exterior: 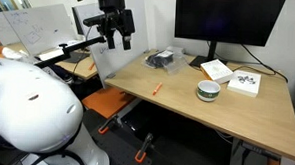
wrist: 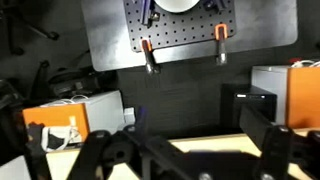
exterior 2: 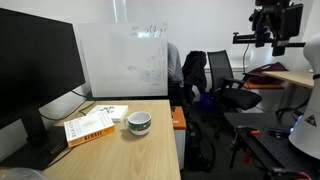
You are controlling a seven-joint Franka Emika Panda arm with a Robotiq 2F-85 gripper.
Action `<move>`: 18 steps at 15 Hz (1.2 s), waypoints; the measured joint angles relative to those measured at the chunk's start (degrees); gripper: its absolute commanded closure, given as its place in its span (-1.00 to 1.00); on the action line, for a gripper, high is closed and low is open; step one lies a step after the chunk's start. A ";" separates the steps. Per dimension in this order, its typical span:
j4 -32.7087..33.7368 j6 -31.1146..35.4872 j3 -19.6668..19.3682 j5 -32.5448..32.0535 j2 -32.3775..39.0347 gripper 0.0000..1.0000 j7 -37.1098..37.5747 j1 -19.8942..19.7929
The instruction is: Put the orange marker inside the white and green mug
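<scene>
The orange marker [exterior: 156, 89] lies on the wooden desk [exterior: 186, 109], near its front edge. The white and green mug [exterior: 208, 90] stands upright to the marker's right; it also shows in an exterior view [exterior 2: 139, 123]. I cannot make out the marker in that view or in the wrist view. My gripper [exterior: 116, 35] hangs high in front of the desk, well away from both, and appears at the top right in an exterior view [exterior 2: 275, 42]. In the wrist view its fingers [wrist: 180, 150] are spread wide with nothing between them.
A black monitor [exterior: 225, 21] stands at the back of the desk. A black object [exterior: 160, 60] and white books [exterior: 245, 83] lie near it. A booklet [exterior 2: 90, 126] lies beside the mug. A whiteboard [exterior 2: 125, 60] and office chairs [exterior 2: 215, 80] stand beyond.
</scene>
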 measured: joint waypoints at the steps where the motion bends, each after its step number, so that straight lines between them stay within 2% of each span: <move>1: 0.00 0.00 0.00 0.00 0.00 -1.00 0.00 0.00; 7: -0.01 1.88 -0.11 -0.13 0.35 -1.00 -0.86 0.16; 10: 0.26 14.19 -1.49 -1.95 4.26 -1.00 -5.42 0.22; 14: 3.51 35.47 -4.06 -4.01 19.20 -1.00 -10.06 0.22; 16: 7.95 40.96 -4.40 -2.47 29.29 -1.00 -10.35 1.11; 18: 13.85 43.24 -4.06 -0.82 39.10 -1.00 -10.35 2.67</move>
